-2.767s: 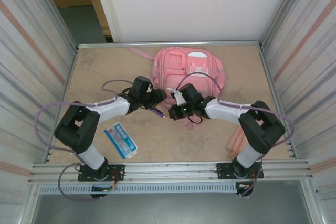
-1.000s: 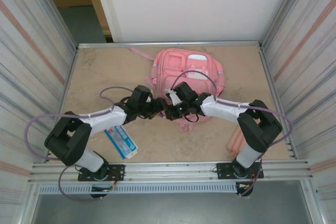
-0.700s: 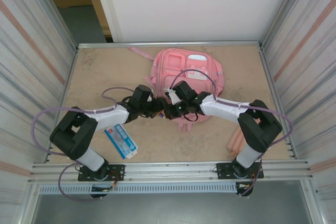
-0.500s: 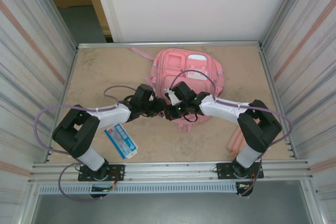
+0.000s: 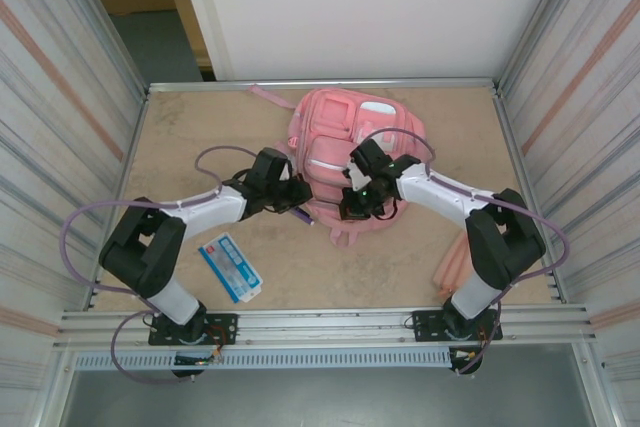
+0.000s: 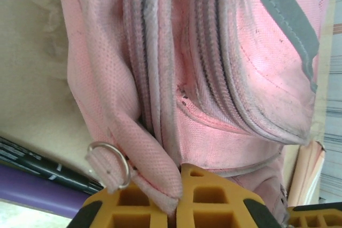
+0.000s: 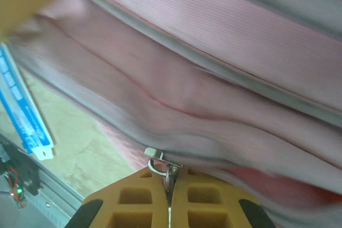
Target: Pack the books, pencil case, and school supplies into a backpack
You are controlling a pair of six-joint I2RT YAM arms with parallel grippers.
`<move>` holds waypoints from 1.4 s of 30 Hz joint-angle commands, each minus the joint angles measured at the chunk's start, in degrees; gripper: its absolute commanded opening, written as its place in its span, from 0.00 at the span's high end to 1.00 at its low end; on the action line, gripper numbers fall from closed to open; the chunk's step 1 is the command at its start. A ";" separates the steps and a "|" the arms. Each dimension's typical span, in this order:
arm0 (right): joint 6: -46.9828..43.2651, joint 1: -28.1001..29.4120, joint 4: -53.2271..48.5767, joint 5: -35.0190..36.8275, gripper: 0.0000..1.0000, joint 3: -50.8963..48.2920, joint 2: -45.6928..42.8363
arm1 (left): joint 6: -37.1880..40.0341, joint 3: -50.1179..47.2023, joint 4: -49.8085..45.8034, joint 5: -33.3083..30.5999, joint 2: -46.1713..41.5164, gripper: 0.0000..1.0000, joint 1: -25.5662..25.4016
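The pink backpack [image 5: 360, 142] lies at the table's far middle, its near side bunched up between my arms. My left gripper [image 5: 300, 193] is shut on a pink fabric tab [image 6: 152, 177] at the bag's left edge, beside a small metal ring [image 6: 109, 161]. My right gripper [image 5: 351, 209] is shut on a metal zipper pull [image 7: 163, 166] at the bag's near edge. A purple pen [image 6: 37, 196] and a black pen [image 6: 45, 166] lie by the left gripper. The flat blue-and-white pack lies near the left arm's base. A pale pink ribbed pencil case lies by the right arm.
Striped curtains close in the table on the left and right, a white panel at the back. A pink strap [image 5: 268, 100] trails from the backpack toward the far left. A rail [image 5: 330, 325] runs along the near edge.
The left gripper has shut on the backpack's fabric tab. The right gripper has moved right along the bag with the zipper pull, and the bag's near side has bunched up.
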 commanded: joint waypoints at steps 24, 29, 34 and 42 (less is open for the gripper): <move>1.63 -1.59 -1.44 4.32 1.00 5.55 -4.51 | 17.36 20.11 -18.26 4.26 5.01 0.56 13.23; 1.58 -2.70 -0.39 3.81 1.00 7.51 -6.37 | 7.91 11.16 -22.15 -0.94 -5.21 0.46 11.05; 1.35 -2.50 0.66 1.38 1.00 6.21 -5.82 | -0.08 5.92 -20.38 -4.11 -12.11 0.38 4.61; 1.49 -0.41 3.90 -0.92 1.00 3.92 -4.77 | -5.92 8.35 -14.95 -5.74 -6.18 0.37 -0.87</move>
